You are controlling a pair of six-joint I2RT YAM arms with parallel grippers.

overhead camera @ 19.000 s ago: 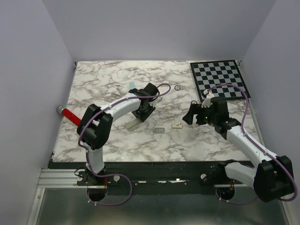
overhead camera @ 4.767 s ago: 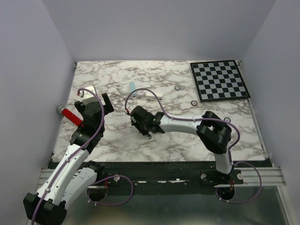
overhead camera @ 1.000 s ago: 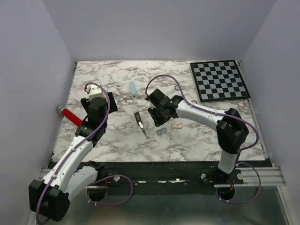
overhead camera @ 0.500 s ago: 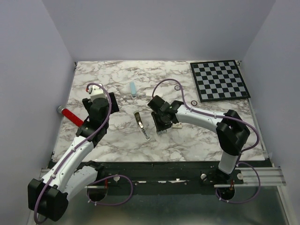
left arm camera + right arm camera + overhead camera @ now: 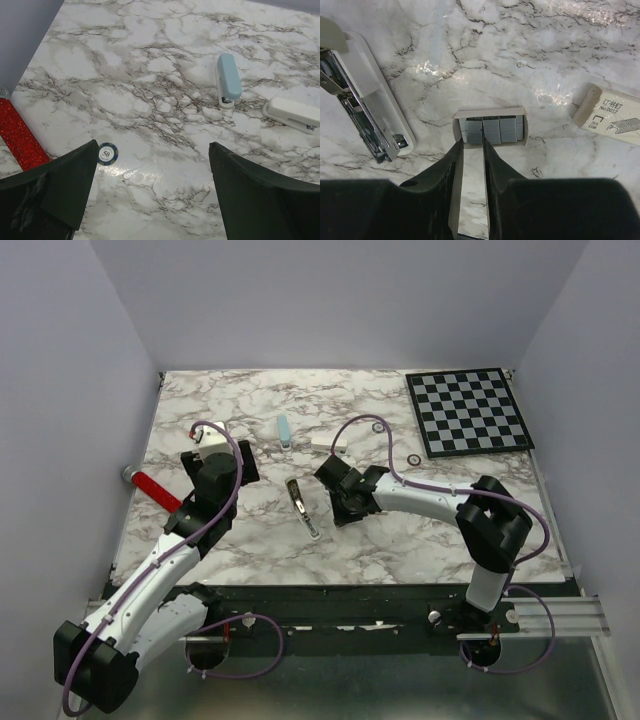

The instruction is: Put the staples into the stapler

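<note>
Over the staples (image 5: 491,129), right claw (image 5: 473,145) has dropped and narrowed, starting the pickup; grip unclear. Left claw (image 5: 152,147) wide apart.

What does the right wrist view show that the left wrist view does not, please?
Only right wrist: the right gripper, jaws narrow at the staples, an opened stapler and a printed staple box. Only left wrist: the wide-open left gripper, a blue stapler, a white stapler, a red cylinder and a chip. Both: the marble tabletop.
</note>
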